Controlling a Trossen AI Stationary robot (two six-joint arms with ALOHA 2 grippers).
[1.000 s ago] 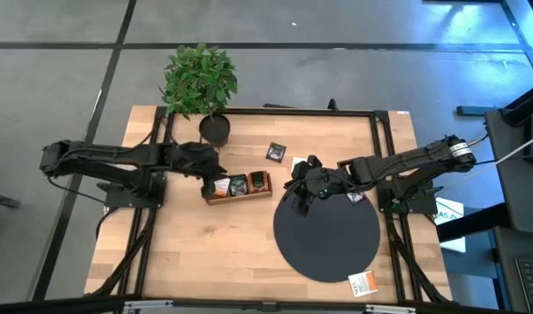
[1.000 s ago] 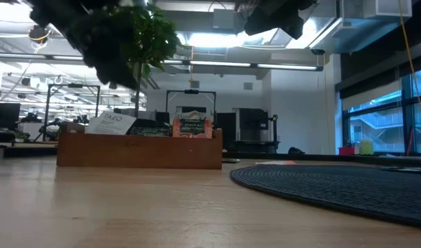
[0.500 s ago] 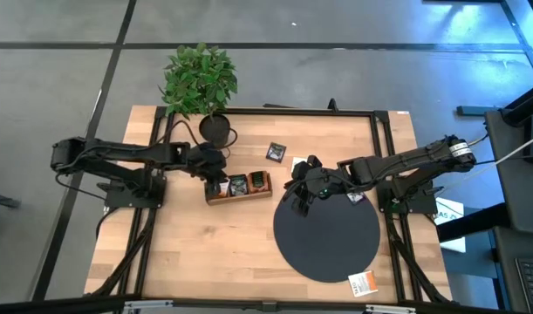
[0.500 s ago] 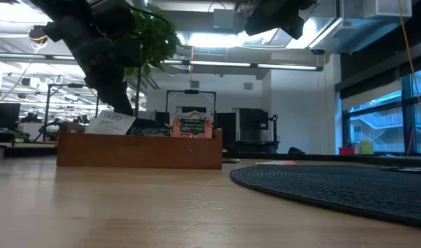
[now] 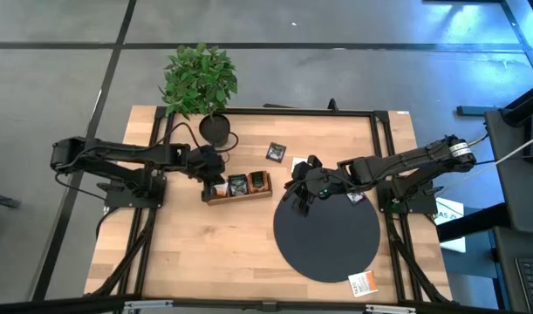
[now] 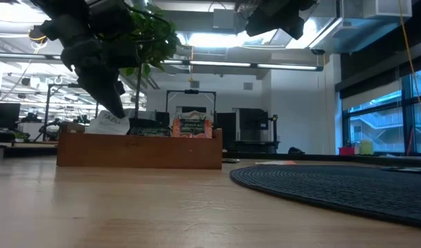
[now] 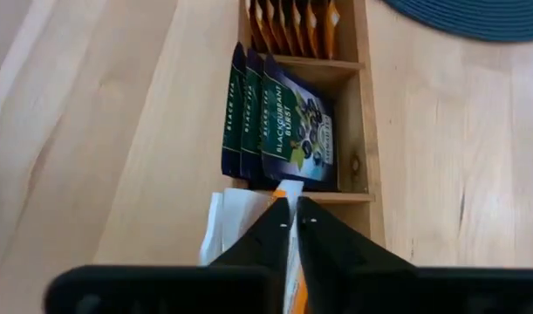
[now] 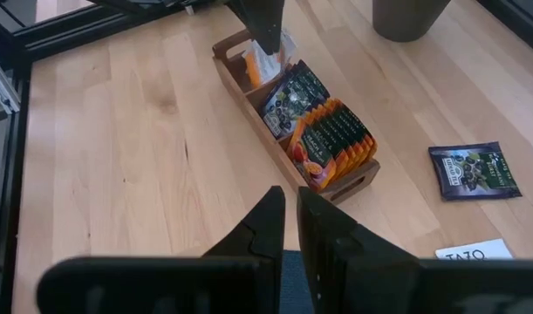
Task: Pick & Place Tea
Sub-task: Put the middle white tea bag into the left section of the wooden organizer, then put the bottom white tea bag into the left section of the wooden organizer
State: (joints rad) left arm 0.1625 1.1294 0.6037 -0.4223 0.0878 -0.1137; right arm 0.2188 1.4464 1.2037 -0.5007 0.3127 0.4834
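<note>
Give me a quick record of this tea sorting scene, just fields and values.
left gripper: shut on white sachet, in the end compartment of the wooden tray
right gripper: shut, empty, above the black mat edge
middle compartment: dark sachets
far compartment: orange sachets
loose on table: dark sachet; orange-print sachet

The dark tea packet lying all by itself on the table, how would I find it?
Start at the potted plant at the table's far edge, then look toward the wooden tray of tea. Between the tray and the table's far edge, on bare wood, lies the dark tea packet, flat and alone. Its dark twins stand packed inside the tray; a white packet lies nearby.
</note>
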